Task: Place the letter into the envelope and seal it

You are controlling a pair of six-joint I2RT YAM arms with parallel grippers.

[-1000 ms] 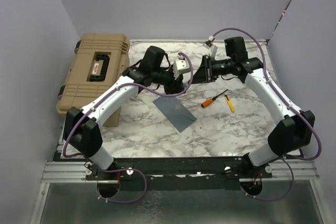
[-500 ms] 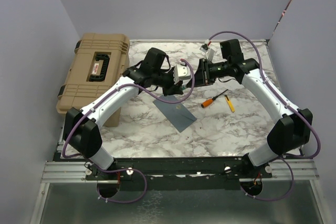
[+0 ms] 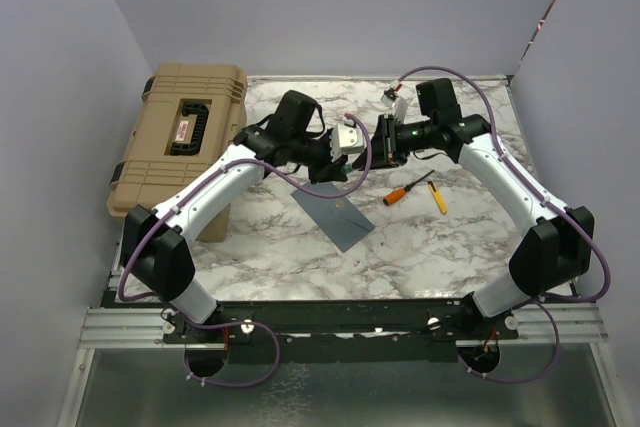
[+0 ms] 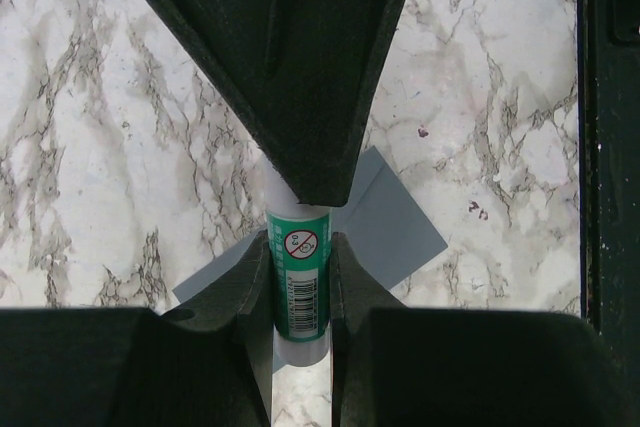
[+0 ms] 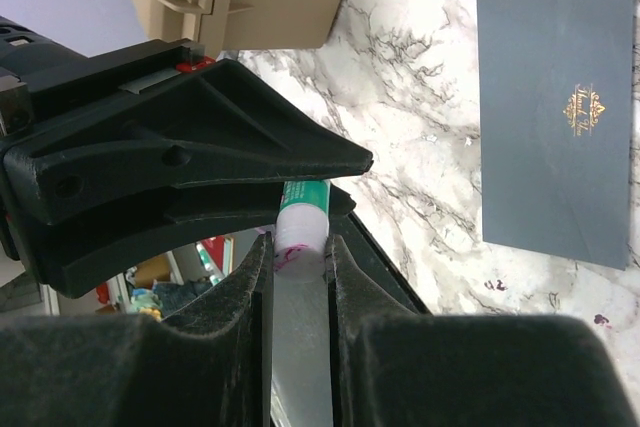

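Pincers meet tip to tip above the table, with a glue stick [image 4: 299, 292] between them. The left pincer [image 4: 300, 247] is closed on the stick's green, barcoded body, one finger pressed to each side. The right pincer [image 5: 297, 247] is clamped on the white end of the same stick, which shows between its two fingers in the right wrist view. In the left wrist view the right pincer fills the top of the picture as a dark wedge, its point resting on the stick's far end. From the right wrist, the left pincer is a black block just beyond the white end. From overhead the two heads face each other, almost touching, at the middle of the table's far half.

Directly below the pincers the envelope [image 5: 540, 147] lies flat on the marble table [image 3: 440, 247], touched by neither pincer. A small gold mark [image 5: 585, 107] faces up on it. From overhead the envelope [image 3: 335, 212] sits skewed, just toward the arm bases from the left pincer. In the left wrist view its grey-blue corners stick out on both sides of the stick.

Below the right pincer, toward its base, an orange-handled screwdriver [image 3: 407, 190] rests on the marble. A short yellow tool [image 3: 437, 197] lies just beside it. Far off beyond the left pincer's outer side, a tan case [image 3: 185, 142] stands at the table's left edge.
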